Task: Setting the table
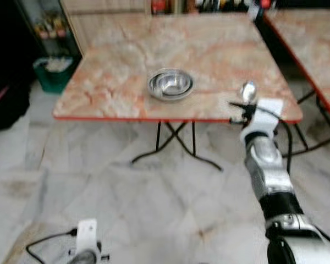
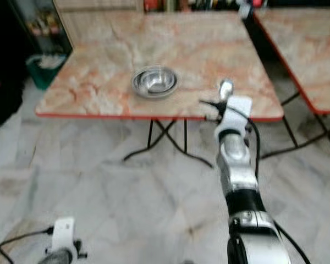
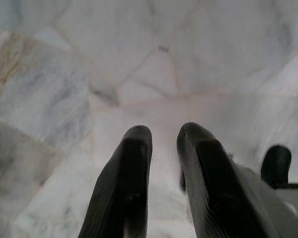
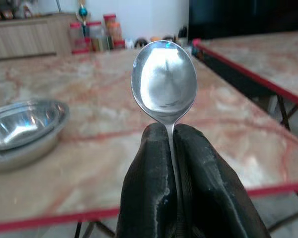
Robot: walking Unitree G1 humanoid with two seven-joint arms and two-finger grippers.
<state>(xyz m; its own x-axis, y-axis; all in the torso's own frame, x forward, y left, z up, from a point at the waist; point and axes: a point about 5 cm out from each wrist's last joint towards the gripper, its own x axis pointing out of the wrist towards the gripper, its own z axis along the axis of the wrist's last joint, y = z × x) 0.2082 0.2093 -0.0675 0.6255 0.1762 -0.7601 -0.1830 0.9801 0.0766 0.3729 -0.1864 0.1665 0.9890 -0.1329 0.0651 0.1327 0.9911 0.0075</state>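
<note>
Steel catches the light in my right wrist view: a spoon (image 4: 164, 82) stands upright, its handle pinched between the two black fingers (image 4: 149, 188) of my right gripper (image 4: 171, 131), bowl end up and facing the camera. The pincer is closed tight on that handle, with no gap that I can see.

From the head cameras, my right gripper (image 1: 247, 107) sits at the near edge of the marble-patterned table (image 1: 126, 88), close to its near right corner, the spoon head poking up just above the red rim. To the left of the pincer and a little farther in, a stack of steel bowls (image 1: 170, 84) rests on the tabletop, well apart from the spoon. Beyond the pincer on its right, a second table (image 1: 313, 44) with the same top and red edge stands across a dark gap.

My left gripper (image 3: 164, 148) hangs low over the pale marble floor (image 3: 139, 59). Its fingers are a narrow way apart, holding nothing. Views are a bit blurred, so finer detail on the far shelf escapes me.
</note>
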